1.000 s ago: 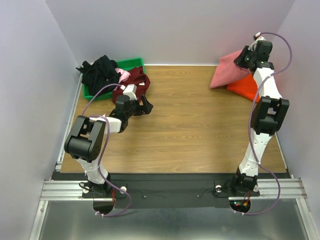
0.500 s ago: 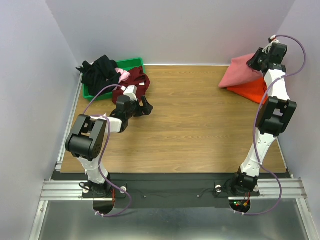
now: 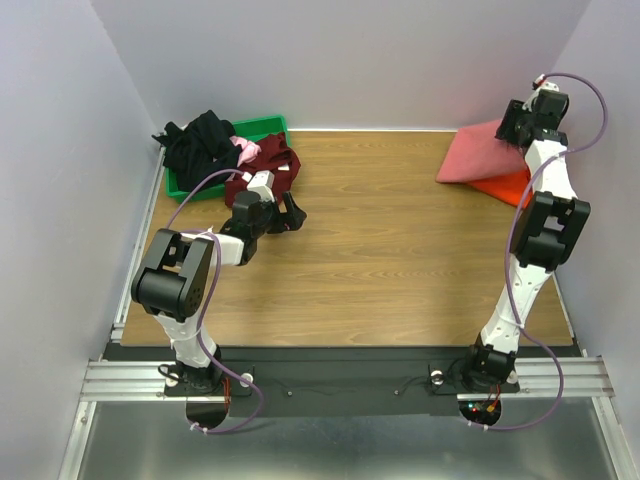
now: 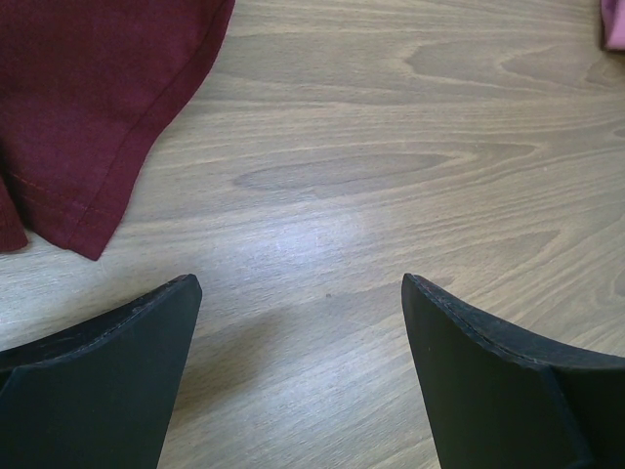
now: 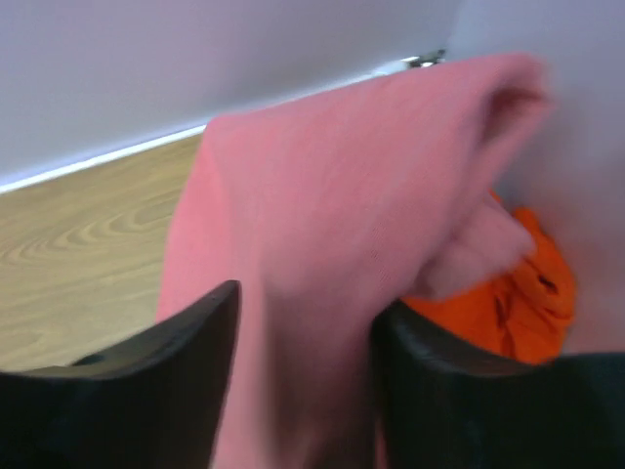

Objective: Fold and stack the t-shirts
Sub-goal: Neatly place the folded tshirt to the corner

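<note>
A soft salmon-pink t-shirt point(image 3: 478, 157) sagged over a bright orange t-shirt point(image 3: 505, 187) in the far right corner of the table point(image 3: 400, 250), its cloth filling the gap between the half-parted fingers of the right gripper point(image 5: 305, 313) (whether they pinched it could not be told). The left gripper point(image 4: 298, 293) gaped wide over bare wood beside the hem of a maroon t-shirt point(image 4: 88, 98).

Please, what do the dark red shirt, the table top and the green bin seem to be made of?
Dark red shirt: soft knit cloth, probably cotton, matt; a stitched hem shows along its edge.
Table top: wood or a wood-look laminate; grain lines with a faint sheen.
Green bin: likely plastic; even bright colour and a thin, straight rim.
</note>
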Available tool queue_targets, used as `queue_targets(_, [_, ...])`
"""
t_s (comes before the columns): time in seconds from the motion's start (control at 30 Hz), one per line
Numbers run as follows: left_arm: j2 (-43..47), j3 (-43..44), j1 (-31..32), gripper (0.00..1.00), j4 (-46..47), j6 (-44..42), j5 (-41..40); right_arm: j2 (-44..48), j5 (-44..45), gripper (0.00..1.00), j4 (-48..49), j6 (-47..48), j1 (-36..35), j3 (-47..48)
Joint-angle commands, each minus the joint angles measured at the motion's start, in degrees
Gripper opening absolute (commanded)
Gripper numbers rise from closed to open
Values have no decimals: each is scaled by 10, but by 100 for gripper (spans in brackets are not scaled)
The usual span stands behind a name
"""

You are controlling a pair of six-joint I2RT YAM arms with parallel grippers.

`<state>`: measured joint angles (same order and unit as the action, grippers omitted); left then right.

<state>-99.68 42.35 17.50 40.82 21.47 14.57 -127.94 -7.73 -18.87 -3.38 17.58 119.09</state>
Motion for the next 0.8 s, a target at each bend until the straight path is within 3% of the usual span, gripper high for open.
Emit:
queue_targets(0.0, [8,2,-4,96,11,-10,1,38,74,68,37,31,3,-13])
queue_targets(0.23, [22,-3,-4,96,10,-11,0,88,143,87,42,69,4,-52])
queue_targets(0.37, [32,-9,-4,96,10,-11,-3,127,136,99,54,77,4,-97])
queue_targets(0.6, [81,-31,-4,96,11,-13,-33,236,48,100,122,16,-2,-239])
queue_targets(0.77, [156,-64,0,96,5,-13,-62,340,13,100,183,-46,-73,-365])
